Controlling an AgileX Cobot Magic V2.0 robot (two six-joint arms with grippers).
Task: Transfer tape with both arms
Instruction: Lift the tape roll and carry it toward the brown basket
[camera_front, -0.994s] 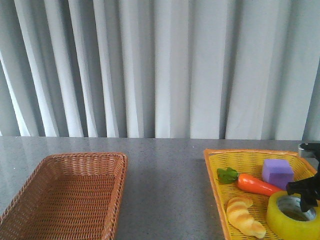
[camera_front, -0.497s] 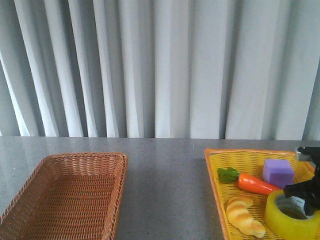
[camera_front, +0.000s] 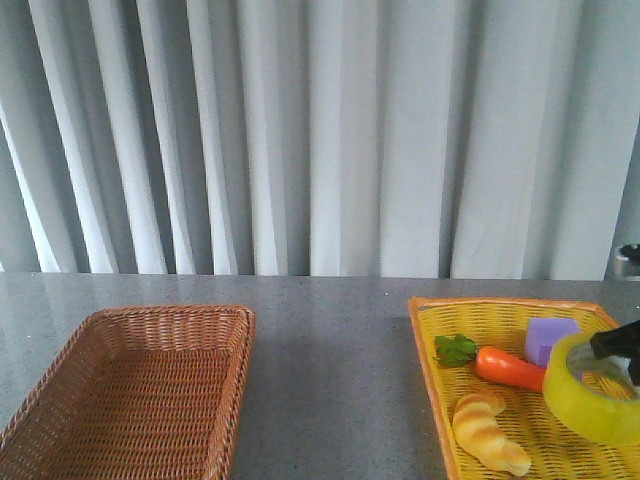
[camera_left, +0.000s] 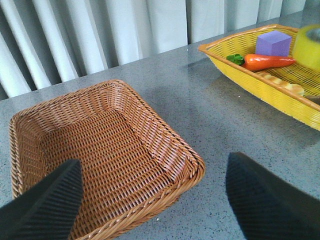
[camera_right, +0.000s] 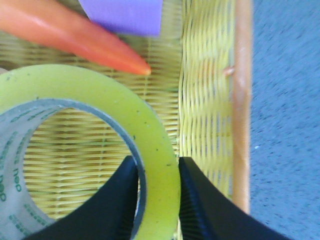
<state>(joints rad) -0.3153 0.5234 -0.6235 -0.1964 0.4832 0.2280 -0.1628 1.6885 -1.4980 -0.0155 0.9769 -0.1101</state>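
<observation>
The tape (camera_front: 592, 402) is a yellow roll with a white core, tilted and lifted above the yellow basket (camera_front: 440, 385) at the right. My right gripper (camera_front: 622, 350) is shut on its wall, one finger inside the core and one outside, as the right wrist view shows (camera_right: 159, 192) with the tape (camera_right: 120, 110) over the basket weave. My left gripper (camera_left: 152, 200) is open and empty, its fingers (camera_left: 47, 200) over the near corner of the brown wicker basket (camera_left: 165, 150). The tape also shows at the far edge of the left wrist view (camera_left: 309, 46).
The yellow basket holds an orange carrot (camera_front: 508, 368), a purple block (camera_front: 548, 338) and a croissant (camera_front: 485, 432). The brown wicker basket (camera_front: 215, 330) stands at the left on the grey table (camera_front: 330, 380). A white curtain (camera_front: 300, 130) hangs behind.
My right gripper has lifted the tape off the basket floor; the roll has risen, tilted and shifted slightly right. The left arm has not visibly moved.
</observation>
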